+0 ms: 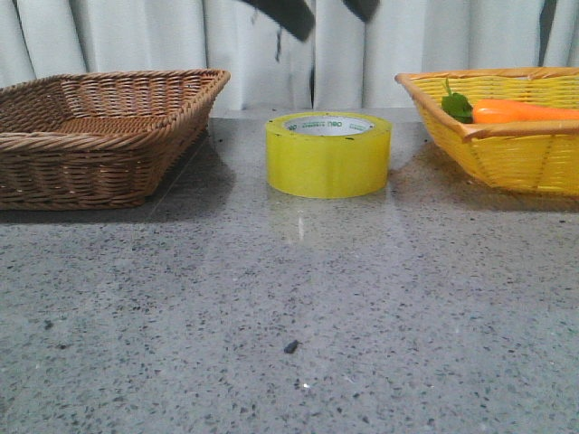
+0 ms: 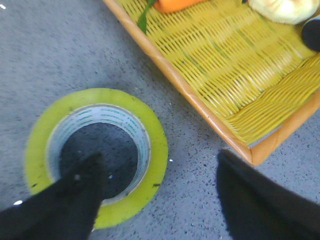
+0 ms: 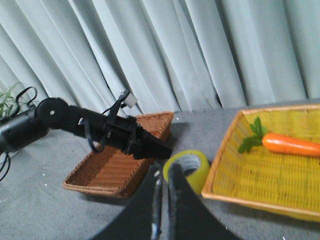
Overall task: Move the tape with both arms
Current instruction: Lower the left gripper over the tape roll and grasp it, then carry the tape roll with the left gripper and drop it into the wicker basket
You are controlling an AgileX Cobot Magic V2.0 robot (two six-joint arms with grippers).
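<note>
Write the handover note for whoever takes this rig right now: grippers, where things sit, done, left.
Left gripper: open above the tape, holding nothing.
Right gripper: shut, empty, raised back from the tape.
Tape: flat on the table between the brown basket and the yellow basket, which holds the carrot.
Done: nothing; tape not gripped.
Left: grasp, hand over, place.

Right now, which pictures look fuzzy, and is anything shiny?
Front view: the tape looks sharp, with a pale glare streak on the table before it. Left wrist view: the left end effector is a dark blur. Right wrist view: the right end effector is soft, the carrot clearer.
</note>
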